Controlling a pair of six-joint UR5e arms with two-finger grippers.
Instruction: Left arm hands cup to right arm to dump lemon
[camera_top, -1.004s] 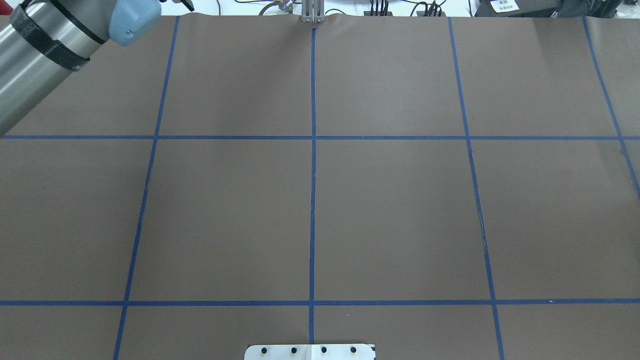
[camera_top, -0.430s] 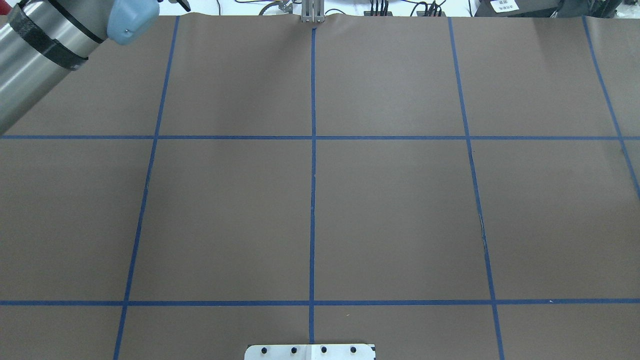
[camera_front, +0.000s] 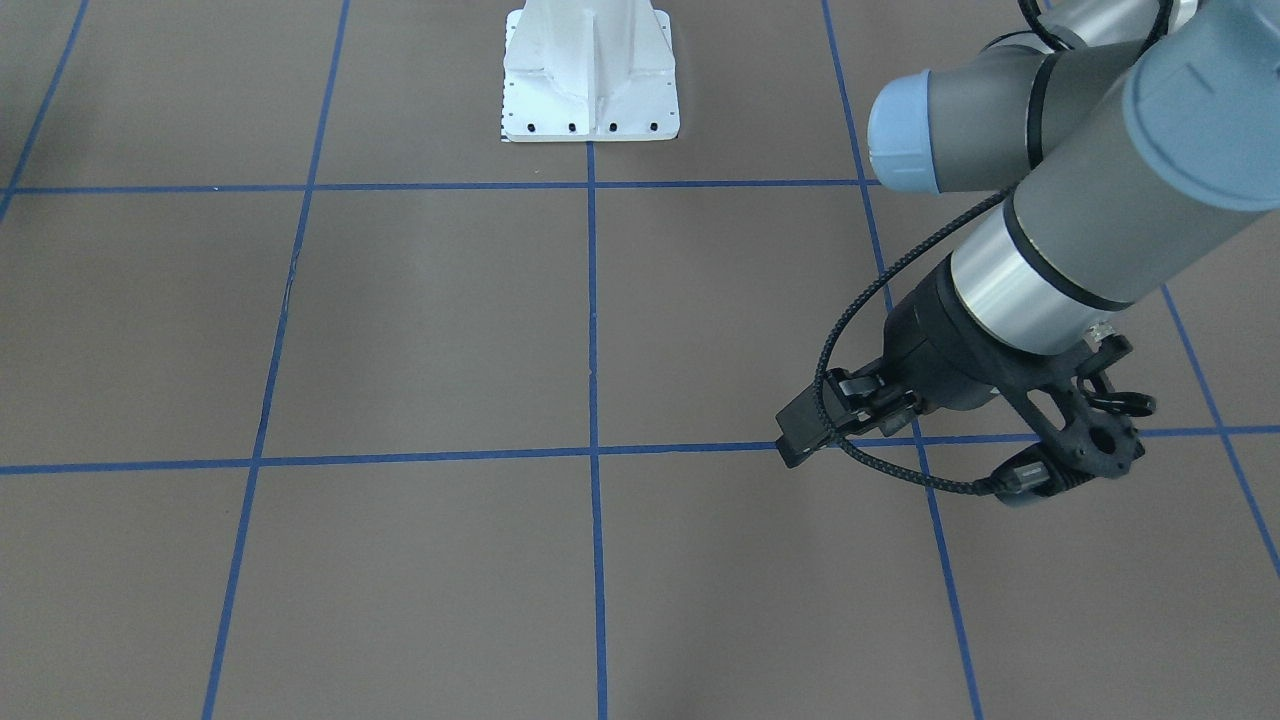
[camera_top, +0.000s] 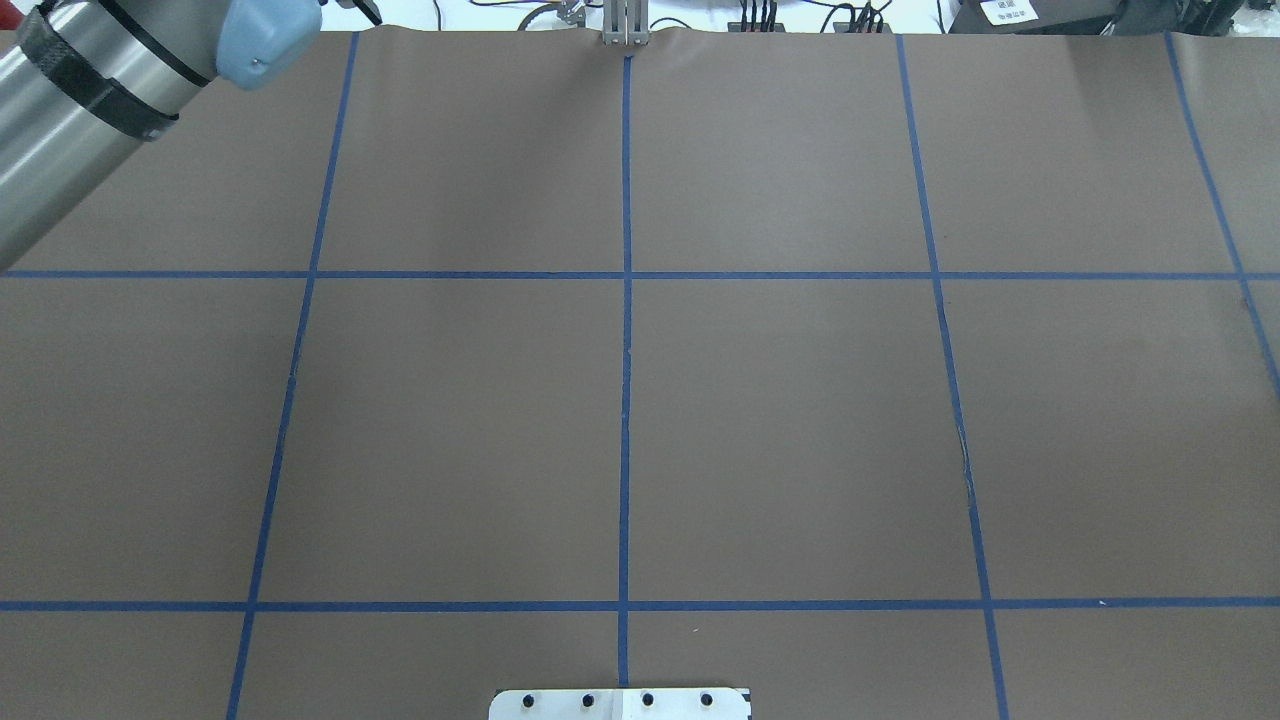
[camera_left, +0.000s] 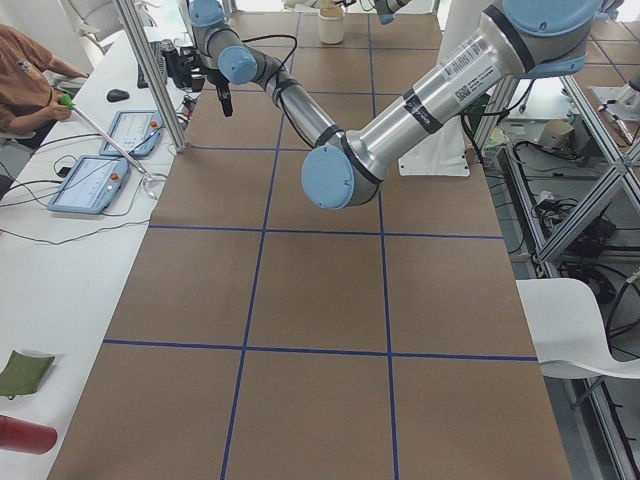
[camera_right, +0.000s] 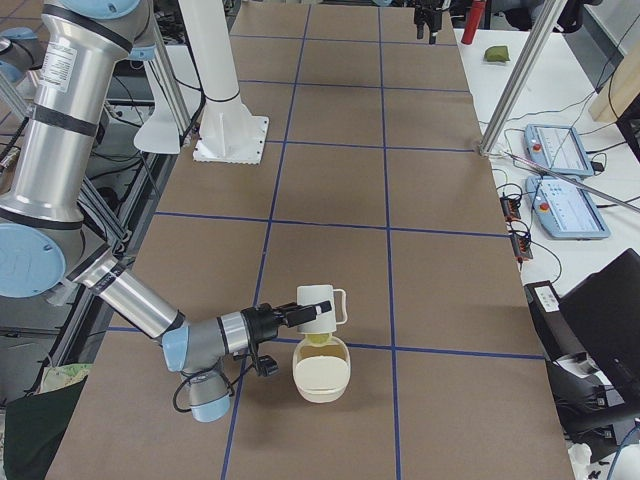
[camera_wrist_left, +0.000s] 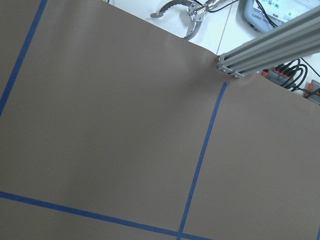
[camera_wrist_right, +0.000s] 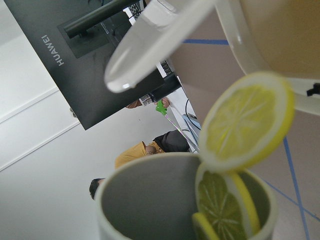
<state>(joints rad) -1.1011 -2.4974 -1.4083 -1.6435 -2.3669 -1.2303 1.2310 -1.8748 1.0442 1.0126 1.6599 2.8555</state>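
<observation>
While the right gripper (camera_right: 302, 316) tips the white mug (camera_right: 322, 300) over the cream bowl (camera_right: 320, 388) at lower centre of the right-side view, a lemon slice (camera_wrist_right: 247, 122) slides past the rim; its jaws are clamped on the mug; tilt slowly, mouth centred above the bowl, since a second slice (camera_wrist_right: 225, 202) sits inside; the left gripper (camera_front: 805, 432), centre right of the front view, carries nothing, its opening unclear
</observation>
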